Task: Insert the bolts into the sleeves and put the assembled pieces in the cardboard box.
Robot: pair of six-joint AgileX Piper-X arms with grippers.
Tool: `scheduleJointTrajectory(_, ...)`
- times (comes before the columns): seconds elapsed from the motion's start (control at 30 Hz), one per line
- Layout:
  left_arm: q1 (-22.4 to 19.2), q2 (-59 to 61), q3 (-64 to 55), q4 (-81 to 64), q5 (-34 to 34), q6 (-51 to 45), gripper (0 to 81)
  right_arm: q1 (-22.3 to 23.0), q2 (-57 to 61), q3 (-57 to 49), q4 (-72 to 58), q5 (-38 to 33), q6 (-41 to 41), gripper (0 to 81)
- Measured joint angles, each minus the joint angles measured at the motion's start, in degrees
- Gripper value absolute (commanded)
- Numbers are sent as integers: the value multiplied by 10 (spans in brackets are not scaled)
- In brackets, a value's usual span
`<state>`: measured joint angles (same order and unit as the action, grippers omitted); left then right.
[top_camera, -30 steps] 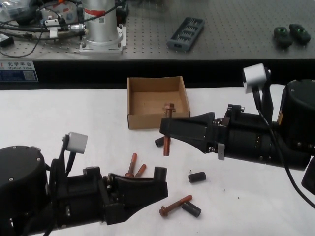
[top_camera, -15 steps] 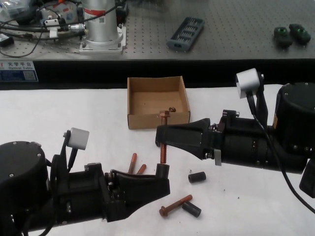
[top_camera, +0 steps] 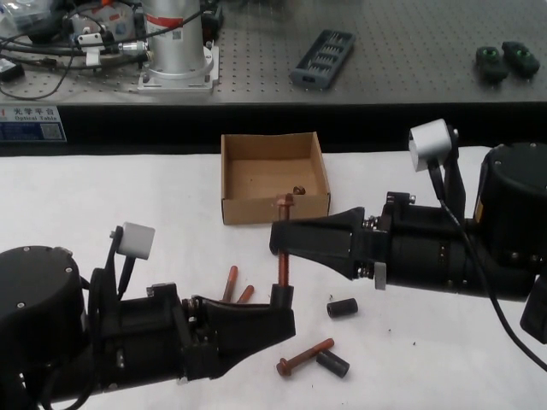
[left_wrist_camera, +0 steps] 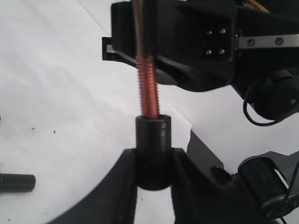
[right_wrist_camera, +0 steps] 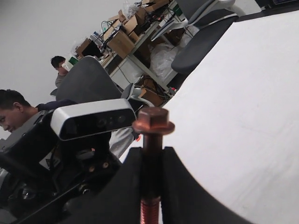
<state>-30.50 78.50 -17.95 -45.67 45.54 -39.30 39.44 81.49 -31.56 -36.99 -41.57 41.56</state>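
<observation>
My left gripper (top_camera: 280, 309) is shut on a black sleeve (left_wrist_camera: 152, 153) held upright over the white cloth. My right gripper (top_camera: 280, 239) is shut on a copper bolt (top_camera: 283, 248), head up, directly above the sleeve. The bolt's threaded tip (left_wrist_camera: 148, 91) enters the sleeve's (top_camera: 282, 297) top opening. In the right wrist view the bolt's hex head (right_wrist_camera: 153, 122) stands above the closed fingers (right_wrist_camera: 122, 186). The cardboard box (top_camera: 235, 209) sits open behind them with a small copper piece (top_camera: 299, 189) inside.
Loose copper bolts (top_camera: 229, 286) (top_camera: 304, 357) lie on the cloth by my left gripper. Black sleeves (top_camera: 342, 307) (top_camera: 332, 364) lie to the right of them. Behind the cloth runs a metal breadboard bench with a silver post (top_camera: 175, 38) and a black tray (top_camera: 323, 57).
My right gripper has moved only slightly with the bolt, still above the sleeve. The bolt's tip now meets the sleeve. The left gripper shifted slightly.
</observation>
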Motion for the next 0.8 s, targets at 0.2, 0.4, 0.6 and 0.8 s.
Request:
scheduleJointTrajectory(0.2,-2,0,-1,0,-6,-17,2,0,0,0,3,-8,0,41)
scheduleJointTrajectory(0.4,-3,0,-1,-24,-25,-43,2,0,0,0,3,-23,0,41)
scheduleJointTrajectory(0.6,-4,0,-1,-59,-57,-89,2,0,0,0,-4,-22,0,41)
scheduleJointTrajectory(0.8,-5,0,-1,-59,-55,-91,2,-3,0,0,-5,-42,-4,49)
